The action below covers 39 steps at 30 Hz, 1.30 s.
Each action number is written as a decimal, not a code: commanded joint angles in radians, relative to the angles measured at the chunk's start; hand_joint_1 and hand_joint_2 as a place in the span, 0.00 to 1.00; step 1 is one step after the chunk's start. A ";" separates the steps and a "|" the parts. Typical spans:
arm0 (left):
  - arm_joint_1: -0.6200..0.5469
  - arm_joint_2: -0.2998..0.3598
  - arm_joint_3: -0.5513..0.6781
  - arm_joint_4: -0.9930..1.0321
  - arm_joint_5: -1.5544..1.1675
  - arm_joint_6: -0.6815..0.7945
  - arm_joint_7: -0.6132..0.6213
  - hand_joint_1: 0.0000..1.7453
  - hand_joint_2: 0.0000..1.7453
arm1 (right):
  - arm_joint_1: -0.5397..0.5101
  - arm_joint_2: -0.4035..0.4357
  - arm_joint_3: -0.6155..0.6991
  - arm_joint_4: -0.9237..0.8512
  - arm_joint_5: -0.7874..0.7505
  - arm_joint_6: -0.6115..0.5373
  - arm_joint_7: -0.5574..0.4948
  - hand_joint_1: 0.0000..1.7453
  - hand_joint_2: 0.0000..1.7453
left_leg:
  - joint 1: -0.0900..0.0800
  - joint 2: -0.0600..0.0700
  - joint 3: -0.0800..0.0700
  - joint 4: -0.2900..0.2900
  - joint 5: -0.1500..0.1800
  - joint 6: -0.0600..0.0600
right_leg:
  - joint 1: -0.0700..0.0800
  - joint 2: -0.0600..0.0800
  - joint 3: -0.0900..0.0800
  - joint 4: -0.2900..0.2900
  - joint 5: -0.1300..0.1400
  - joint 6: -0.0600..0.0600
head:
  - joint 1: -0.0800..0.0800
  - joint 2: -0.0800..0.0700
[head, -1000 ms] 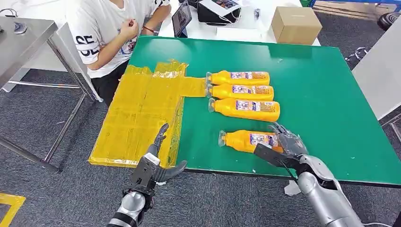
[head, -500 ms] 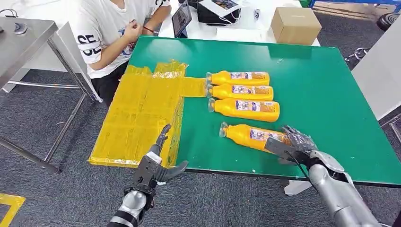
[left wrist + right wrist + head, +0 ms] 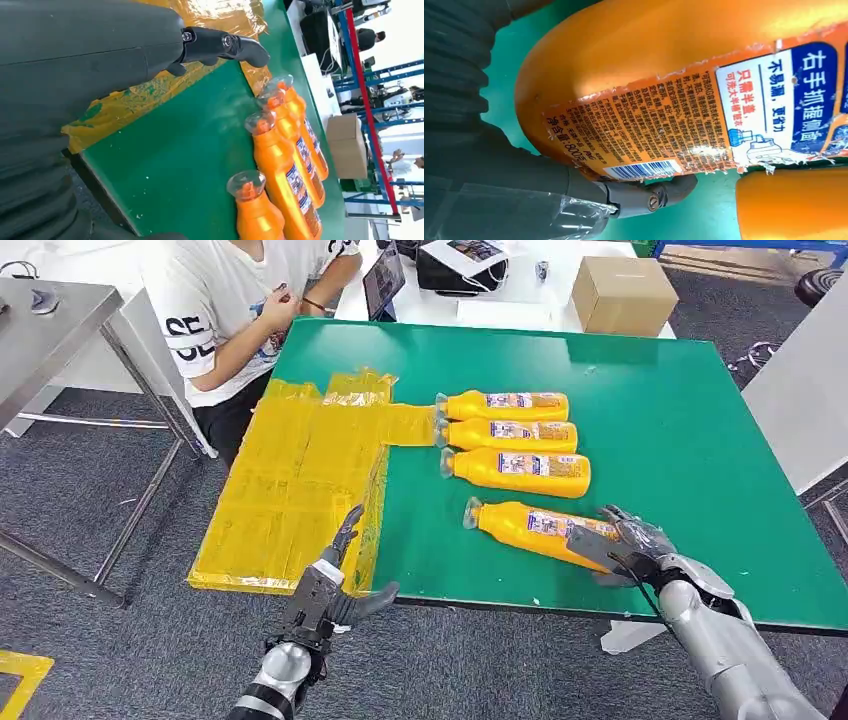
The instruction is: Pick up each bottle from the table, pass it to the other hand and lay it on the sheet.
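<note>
Right hand (image 3: 628, 540) now grips nearest bottle (image 3: 530, 527), swung askew on tabletop (image 3: 700, 420); left hand (image 3: 335, 585) released, awaiting handover.

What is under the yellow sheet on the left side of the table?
The yellow sheet covers the left part of the green table and overhangs its near-left corner. Green shows beyond its edges and through it near its right edge; the rest of the surface underneath is hidden. No bottle lies on it.
</note>
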 commanded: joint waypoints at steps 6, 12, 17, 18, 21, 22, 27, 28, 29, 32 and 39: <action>-0.048 0.018 -0.011 0.077 0.027 0.001 -0.002 0.00 1.00 | 0.040 0.026 0.051 0.044 -0.049 -0.033 -0.021 0.98 1.00 | 0.002 -0.001 0.007 -0.002 -0.001 -0.002 | 0.002 0.000 0.008 -0.003 -0.001 -0.003 | 0.000 0.000; -0.043 0.019 -0.011 0.071 0.033 -0.004 0.002 0.00 1.00 | 0.088 0.065 0.018 -0.008 -0.020 -0.124 -0.063 1.00 1.00 | 0.002 0.000 0.009 -0.002 -0.002 -0.003 | 0.002 0.002 0.009 -0.003 -0.001 -0.003 | 0.000 0.000; -0.041 0.018 -0.013 0.063 0.036 -0.006 0.005 0.00 1.00 | 0.100 0.101 -0.018 -0.028 0.002 -0.160 -0.092 1.00 1.00 | 0.003 0.002 0.008 -0.002 -0.002 -0.003 | 0.003 0.003 0.008 -0.003 -0.001 -0.003 | 0.000 0.000; -0.040 0.018 -0.014 0.063 0.036 -0.008 0.006 0.00 1.00 | 0.097 0.103 -0.020 -0.027 0.005 -0.162 -0.092 1.00 1.00 | 0.002 0.001 0.006 -0.001 -0.001 -0.002 | 0.002 0.003 0.006 -0.002 0.000 -0.002 | 0.000 0.000; -0.040 0.018 -0.013 0.064 0.040 -0.010 0.008 0.00 1.00 | 0.099 0.111 -0.031 -0.024 0.014 -0.172 -0.099 1.00 1.00 | 0.002 0.001 0.007 -0.001 -0.002 -0.003 | 0.002 0.003 0.007 -0.002 -0.001 -0.003 | 0.000 0.000; -0.040 0.018 -0.015 0.064 0.040 -0.011 0.008 0.00 1.00 | 0.102 0.115 -0.037 -0.025 0.015 -0.176 -0.103 1.00 1.00 | 0.002 0.001 0.007 -0.002 -0.001 -0.002 | 0.002 0.002 0.006 -0.002 -0.001 -0.002 | 0.000 0.000; -0.037 0.018 -0.015 0.060 0.047 -0.010 0.008 0.00 1.00 | 0.130 0.155 -0.082 -0.074 0.016 -0.263 -0.169 1.00 1.00 | 0.001 0.001 0.005 -0.001 -0.001 -0.002 | 0.001 0.002 0.005 -0.001 0.000 -0.002 | 0.000 0.000; -0.033 0.018 -0.014 0.054 0.051 -0.008 0.006 0.00 1.00 | 0.147 0.187 -0.113 -0.117 0.009 -0.307 -0.204 1.00 1.00 | 0.002 0.002 0.007 -0.001 -0.002 -0.003 | 0.002 0.003 0.007 -0.002 -0.001 -0.003 | 0.000 0.000; -0.036 0.016 -0.013 0.052 0.054 -0.007 0.005 0.00 1.00 | 0.153 0.217 -0.131 -0.154 -0.005 -0.362 -0.237 1.00 1.00 | 0.001 0.002 0.006 -0.001 -0.001 -0.002 | 0.001 0.003 0.005 -0.001 -0.001 -0.002 | 0.000 0.000; -0.029 0.014 -0.016 0.040 0.077 0.003 0.001 0.00 1.00 | 0.201 0.326 -0.199 -0.312 -0.066 -0.494 -0.322 1.00 1.00 | 0.002 0.005 0.006 -0.001 -0.003 -0.003 | 0.002 0.006 0.004 0.000 -0.001 -0.003 | 0.000 0.000; -0.013 0.021 -0.029 0.017 0.110 0.019 -0.006 0.00 1.00 | 0.263 0.425 -0.276 -0.463 -0.205 -0.613 -0.396 1.00 1.00 | 0.002 0.001 0.002 0.000 -0.002 -0.002 | 0.003 0.003 0.001 0.001 -0.002 -0.003 | 0.000 0.000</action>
